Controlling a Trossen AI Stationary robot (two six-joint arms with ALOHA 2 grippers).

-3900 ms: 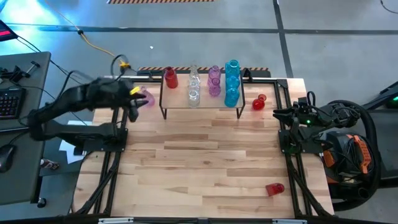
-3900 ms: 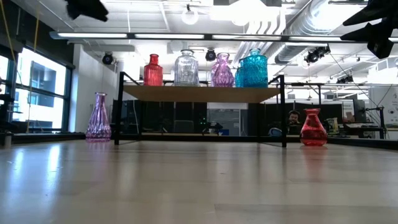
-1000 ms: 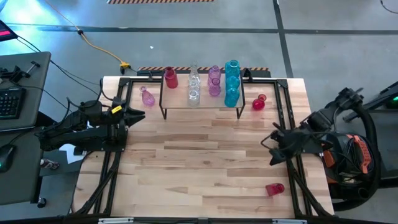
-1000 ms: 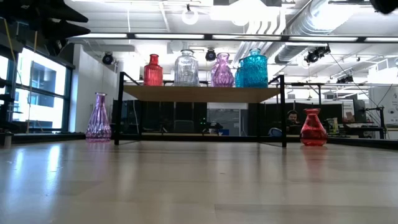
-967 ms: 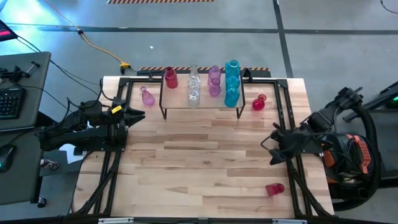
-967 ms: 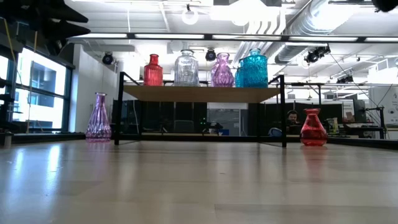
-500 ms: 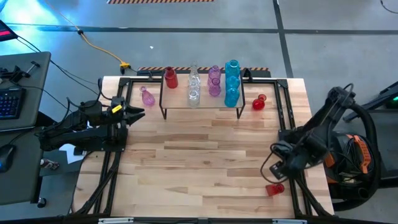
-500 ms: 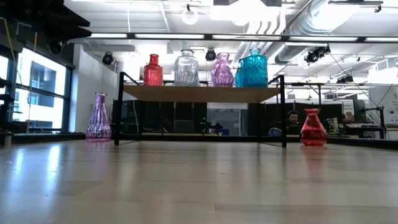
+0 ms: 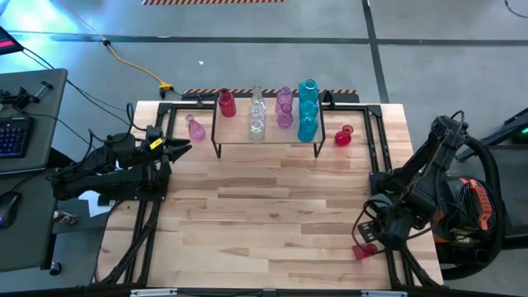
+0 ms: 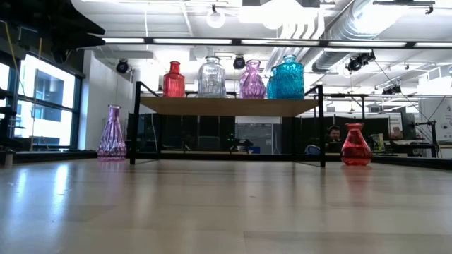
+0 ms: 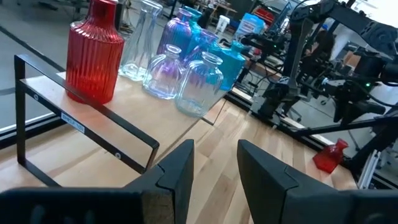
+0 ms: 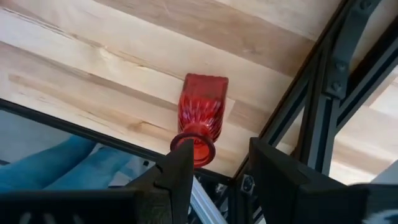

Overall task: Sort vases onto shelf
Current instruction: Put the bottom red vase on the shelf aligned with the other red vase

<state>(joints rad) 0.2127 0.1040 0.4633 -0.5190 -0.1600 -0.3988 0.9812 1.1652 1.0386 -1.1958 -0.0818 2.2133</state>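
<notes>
Two pincers show, both with fingers apart and holding nothing. The right pincer (image 9: 363, 233) hangs over the tabletop's near right corner, just above an upright red vase (image 12: 201, 116). That vase stands close to the tabletop's edge, its mouth toward the pincer and its square base away from it. The left pincer (image 9: 183, 147) waits at the far left edge, level and aimed across the tabletop toward the shelf (image 9: 266, 136).

The tabletop (image 9: 264, 206) is pale wood planks in mixed tones, boxed by black metal framing. The shelf stands at its far middle, a light wood top on thin black legs. Upright on it are a red ribbed bottle (image 11: 94, 53), clear vases (image 9: 256, 115), purple ones (image 9: 285, 106) and teal ones (image 9: 308, 110), set in short rows by colour. Off the shelf, a pink vase (image 9: 195, 128) stands upright on the tabletop to its left, and a bulbous red vase (image 9: 343, 135) stands upright to its right.

Around the tabletop is a grey floor with a yellow cable (image 9: 136, 62), and a desk with a keyboard (image 9: 11, 137) on the left. The low view shows white ceiling ducts (image 10: 353, 28), strip lights, a window (image 10: 44, 106) and a person (image 10: 332, 134) far behind the shelf. A small white label on the shelf's rail is too small to read.
</notes>
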